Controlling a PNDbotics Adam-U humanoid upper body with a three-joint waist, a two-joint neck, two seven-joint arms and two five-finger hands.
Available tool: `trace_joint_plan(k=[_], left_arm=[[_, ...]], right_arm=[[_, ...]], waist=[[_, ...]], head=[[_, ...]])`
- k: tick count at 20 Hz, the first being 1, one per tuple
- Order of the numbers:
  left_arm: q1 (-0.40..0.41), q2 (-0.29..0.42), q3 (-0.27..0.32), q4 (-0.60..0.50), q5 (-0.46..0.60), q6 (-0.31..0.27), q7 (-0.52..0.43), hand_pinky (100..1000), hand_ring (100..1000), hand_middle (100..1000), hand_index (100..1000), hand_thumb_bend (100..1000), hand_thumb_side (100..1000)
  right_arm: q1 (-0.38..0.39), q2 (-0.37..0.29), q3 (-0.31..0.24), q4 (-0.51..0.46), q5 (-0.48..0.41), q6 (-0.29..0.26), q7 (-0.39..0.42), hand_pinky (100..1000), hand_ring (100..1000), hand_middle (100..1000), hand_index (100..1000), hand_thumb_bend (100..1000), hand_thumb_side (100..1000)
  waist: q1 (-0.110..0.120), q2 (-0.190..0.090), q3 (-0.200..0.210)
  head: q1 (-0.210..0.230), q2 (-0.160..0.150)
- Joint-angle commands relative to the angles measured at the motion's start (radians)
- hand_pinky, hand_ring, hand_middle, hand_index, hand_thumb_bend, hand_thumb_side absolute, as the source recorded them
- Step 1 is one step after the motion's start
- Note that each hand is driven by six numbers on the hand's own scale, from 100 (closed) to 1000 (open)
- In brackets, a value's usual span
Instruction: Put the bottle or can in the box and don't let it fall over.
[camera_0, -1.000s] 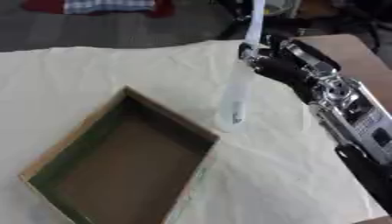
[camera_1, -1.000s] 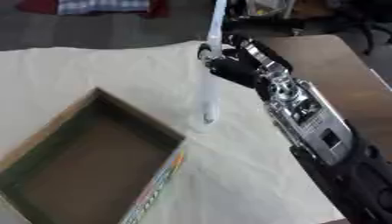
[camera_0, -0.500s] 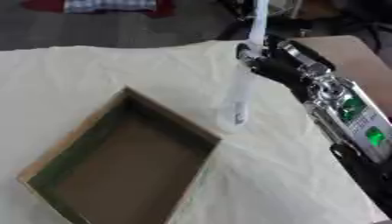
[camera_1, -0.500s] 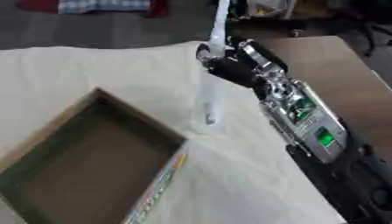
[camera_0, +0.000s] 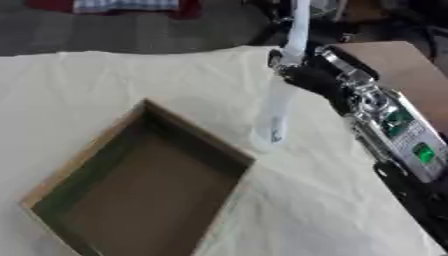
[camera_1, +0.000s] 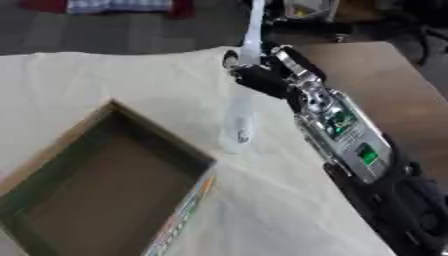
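A clear plastic bottle (camera_0: 273, 114) stands upright on the cream cloth, just beyond the far right edge of an open cardboard box (camera_0: 96, 150). My right hand (camera_0: 306, 75) comes in from the right and is curled round the bottle's upper part. The bottle's base (camera_1: 236, 142) sits on the cloth outside the box. The box interior is brown and holds nothing. My left hand shows in neither view.
A cream cloth (camera_0: 105, 85) covers the table. A bare brown table corner (camera_1: 376, 75) lies at the right behind my forearm (camera_1: 341, 125). Dark floor and a patterned red rug (camera_0: 131, 6) lie beyond the far edge.
The hand and bottle stay nearly in place; they have shifted only slightly in the picture, and the bottle remains upright beside the box.
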Motion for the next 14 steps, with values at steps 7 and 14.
trace_joint_plan(k=[7, 14], left_arm=[[-0.01, 0.019, 0.008, -0.011, 0.005, -0.001, -0.008, 1000, 1000, 1000, 717, 100, 625], [-0.012, 0.019, 0.008, -0.01, 0.006, 0.0, -0.011, 1000, 1000, 1000, 716, 100, 626]], right_arm=[[-0.019, -0.001, 0.0, 0.023, -0.039, -0.001, -0.008, 1000, 1000, 1000, 862, 100, 517], [-0.02, 0.011, 0.003, 0.047, -0.079, -0.009, -0.03, 984, 1000, 1000, 817, 100, 556]], waist=[[0.001, -0.015, 0.003], [0.0, -0.013, 0.007]], head=[[-0.006, -0.008], [-0.009, -0.01]])
